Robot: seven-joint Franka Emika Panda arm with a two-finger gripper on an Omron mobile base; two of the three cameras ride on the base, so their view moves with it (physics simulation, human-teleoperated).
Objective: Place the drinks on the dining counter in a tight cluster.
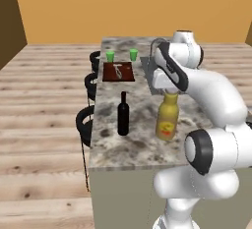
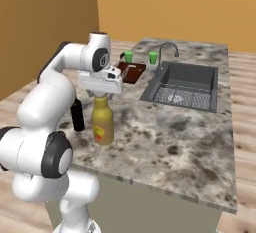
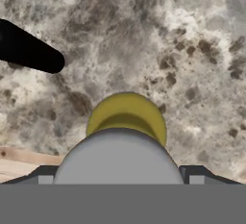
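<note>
Speckled marble dining counter [image 1: 142,147] amid plank floor, orange walls; claw [image 1: 170,91] apart above juice bottle [image 1: 167,119].

juice bottle [image 1: 167,119] upright on dining counter [image 1: 135,147], directly under gripper [image 1: 170,91]; wine bottle [image 1: 123,114] just beside it toward the stools [image 1: 84,122]; sink [image 2: 182,84], cups [image 1: 121,55] beyond.

The hand covers the top of the yellow juice bottle [image 1: 167,120], so the pincer [image 1: 170,93] fingertips cannot be made out. The arm hides the neck of the wine bottle [image 2: 77,115] in the right base view. The utensil on the red board [image 1: 118,71] near the surface's far edge is too small to identify.
</note>
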